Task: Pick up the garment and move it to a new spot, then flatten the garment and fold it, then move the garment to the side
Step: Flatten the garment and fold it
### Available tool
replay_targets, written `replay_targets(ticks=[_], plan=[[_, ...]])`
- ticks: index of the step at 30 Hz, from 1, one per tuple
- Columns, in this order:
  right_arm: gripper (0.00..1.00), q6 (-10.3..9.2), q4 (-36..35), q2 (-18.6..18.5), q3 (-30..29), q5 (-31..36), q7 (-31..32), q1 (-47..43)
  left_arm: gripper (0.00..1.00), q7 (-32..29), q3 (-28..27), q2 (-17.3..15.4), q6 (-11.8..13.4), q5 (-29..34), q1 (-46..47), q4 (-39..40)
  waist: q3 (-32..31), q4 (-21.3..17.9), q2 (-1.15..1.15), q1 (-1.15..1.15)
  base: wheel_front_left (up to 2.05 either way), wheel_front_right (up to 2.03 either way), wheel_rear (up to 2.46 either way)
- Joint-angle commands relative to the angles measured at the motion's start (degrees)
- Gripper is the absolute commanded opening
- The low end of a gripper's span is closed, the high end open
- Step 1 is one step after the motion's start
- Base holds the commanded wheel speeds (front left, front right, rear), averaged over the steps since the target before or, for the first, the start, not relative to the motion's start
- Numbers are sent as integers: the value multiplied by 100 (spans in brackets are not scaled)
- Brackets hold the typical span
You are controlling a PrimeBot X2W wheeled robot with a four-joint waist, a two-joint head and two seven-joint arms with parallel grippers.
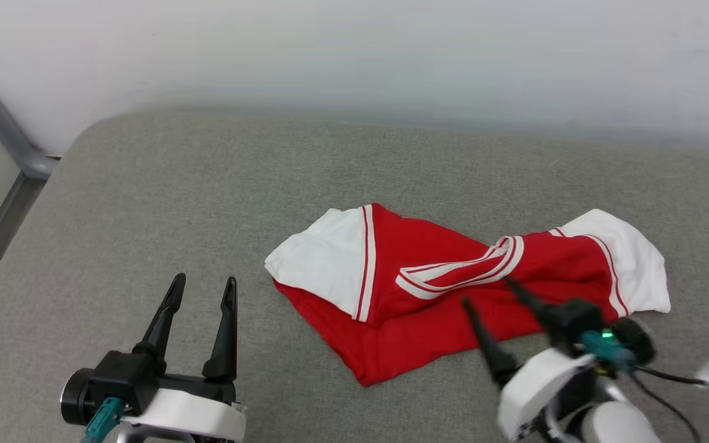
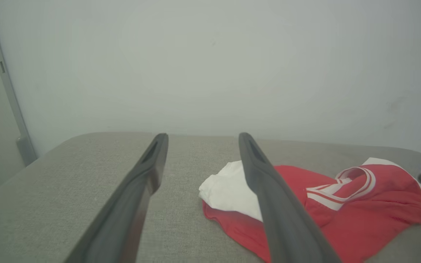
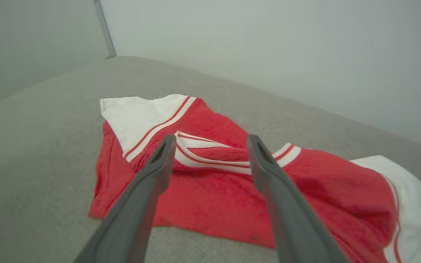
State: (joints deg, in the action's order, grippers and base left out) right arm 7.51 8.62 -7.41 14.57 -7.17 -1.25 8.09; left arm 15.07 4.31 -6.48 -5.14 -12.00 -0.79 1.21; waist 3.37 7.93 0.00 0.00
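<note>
Shirt (image 1: 434, 243) bunched up on gray cushion (image 1: 207, 184)
Left gripper (image 1: 204, 280) and right gripper (image 1: 488, 291) both spread apart, empty; best to lower onto red cloth and pinch a thick fold

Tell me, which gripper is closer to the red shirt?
Right. The right gripper hangs over the red jersey T-shirt's near edge; the left gripper sits apart, off to its left.

Location: bare indoor test area.
A grey fabric-covered table (image 1: 164, 184) with a rounded far-left corner stands against a plain white wall (image 1: 391, 49); a grey metal frame (image 1: 7, 132) runs at the far left.
</note>
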Motion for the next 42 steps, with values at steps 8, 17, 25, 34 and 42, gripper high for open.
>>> replay_targets(ticks=[8, 17, 25, 34, 42], plan=[[100, -5, -295, -907, 2268, -1555, 2222, 936, 100, 15, -10, 157, -128, 123, 217, -85, 245, 346, 0, 0, 0, 0, 0], [100, -4, 527, -1131, 3295, -2277, 3526, 1900, 100, 15, 104, 267, -190, 163, 408, -341, 501, 867, 0, 0, 0, 0, 0], [100, -5, 1391, -1165, 3551, -2084, 4019, 2160, 100, 15, 112, 334, -223, 87, 467, -421, 710, 1317, 0, 0, 0, 0, 0], [0, -2, 1691, -1373, 3981, -2342, 4306, 1943, 100, 15, -12, 354, -229, 120, 457, -437, 671, 1230, 0, 0, 0, 0, 0], [0, -7, 1246, -1851, 3867, -2658, 4303, 1826, 100, 15, -94, 352, -234, 200, 372, -487, 347, 719, 0, 0, 0, 0, 0]])
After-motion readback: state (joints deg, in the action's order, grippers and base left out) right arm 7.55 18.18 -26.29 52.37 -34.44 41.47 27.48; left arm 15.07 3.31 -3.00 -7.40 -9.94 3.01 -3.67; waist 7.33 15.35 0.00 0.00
